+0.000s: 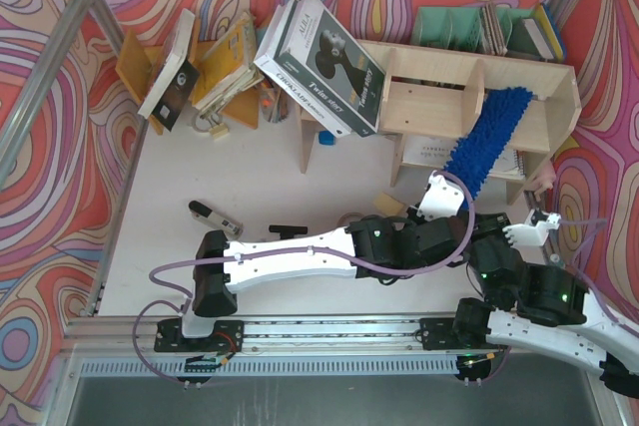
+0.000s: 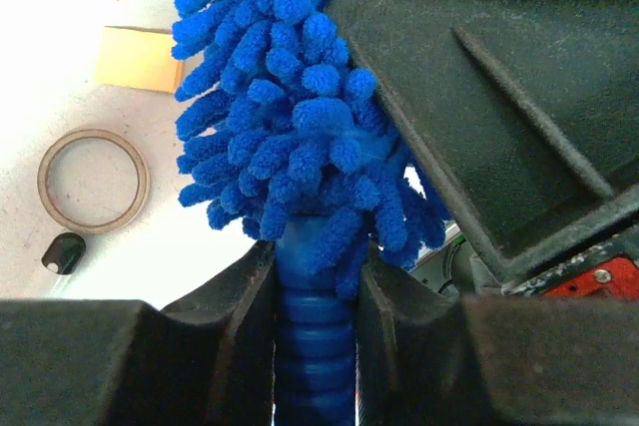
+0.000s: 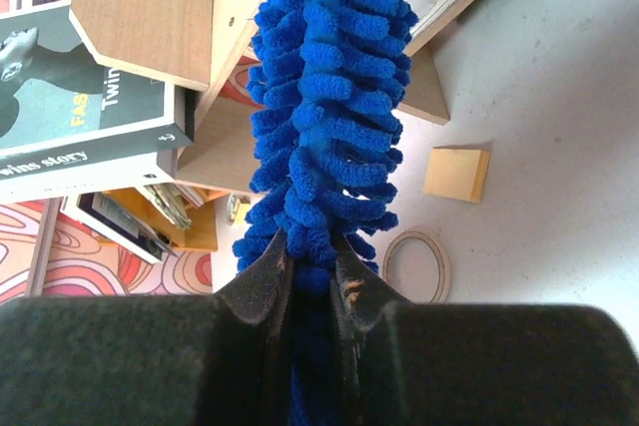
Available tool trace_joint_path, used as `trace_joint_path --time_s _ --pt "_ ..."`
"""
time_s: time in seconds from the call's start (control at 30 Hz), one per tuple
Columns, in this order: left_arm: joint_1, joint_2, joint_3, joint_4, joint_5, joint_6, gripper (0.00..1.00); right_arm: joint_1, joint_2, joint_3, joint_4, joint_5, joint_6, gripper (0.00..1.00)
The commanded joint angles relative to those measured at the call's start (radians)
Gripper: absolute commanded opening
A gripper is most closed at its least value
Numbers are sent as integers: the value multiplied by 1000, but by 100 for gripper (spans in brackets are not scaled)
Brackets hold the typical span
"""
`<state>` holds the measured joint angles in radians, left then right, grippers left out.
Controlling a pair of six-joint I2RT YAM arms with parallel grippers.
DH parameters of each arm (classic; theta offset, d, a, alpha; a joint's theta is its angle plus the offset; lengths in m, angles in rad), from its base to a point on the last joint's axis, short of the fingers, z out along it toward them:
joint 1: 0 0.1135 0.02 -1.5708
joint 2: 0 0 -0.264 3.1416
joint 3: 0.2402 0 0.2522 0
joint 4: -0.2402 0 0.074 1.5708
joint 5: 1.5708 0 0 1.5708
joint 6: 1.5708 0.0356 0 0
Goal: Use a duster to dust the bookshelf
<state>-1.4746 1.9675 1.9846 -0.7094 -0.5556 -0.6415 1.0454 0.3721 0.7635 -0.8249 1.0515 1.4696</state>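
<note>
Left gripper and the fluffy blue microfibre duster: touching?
Touching. The left wrist view shows the left gripper with both fingers pressed against the ribbed blue handle of the fluffy blue microfibre duster.

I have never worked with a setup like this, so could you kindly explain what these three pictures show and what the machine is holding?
It is a robot with two arms bolted at the near edge of a white table. The wide picture comes from a fixed camera above and behind the arms. The other two come from small cameras on the wrists, which is why black fingers fill their lower edges.

The left gripper is shut on the ribbed handle of a fluffy blue duster, whose head leans up against the pale plywood bookshelf. The right wrist picture shows the right gripper shut on the same duster, low among its strands.

Books lean against the shelf. On the table lie a thin wooden ring and a small tan block.
</note>
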Motion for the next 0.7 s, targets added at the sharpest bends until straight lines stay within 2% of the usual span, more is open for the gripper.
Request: trace_joint_path --time_s 0.0,0.07,0.17,0.2,0.3,0.47,0.67 --pt "-2 8 8 -18 -24 -3 9 5 -19 -8 -24 14 37 18" --pt "-1 -7 -6 -12 -41 -13 0 5 -24 -3 -45 17 45 20" --pt "-7 -34 -31 5 -58 -17 0 5 -28 21 -102 31 57 27" --pt "-13 -39 -31 6 -69 -15 0 5 -31 33 -125 38 63 32" --pt "-42 -44 -13 5 -121 22 0 5 -39 87 -210 66 70 53" --pt "-85 -21 64 -47 -200 38 0 5 -16 221 -214 93 -165 76" --pt "-108 11 178 -111 -217 14 0 5 15 404 -228 118 -423 87"
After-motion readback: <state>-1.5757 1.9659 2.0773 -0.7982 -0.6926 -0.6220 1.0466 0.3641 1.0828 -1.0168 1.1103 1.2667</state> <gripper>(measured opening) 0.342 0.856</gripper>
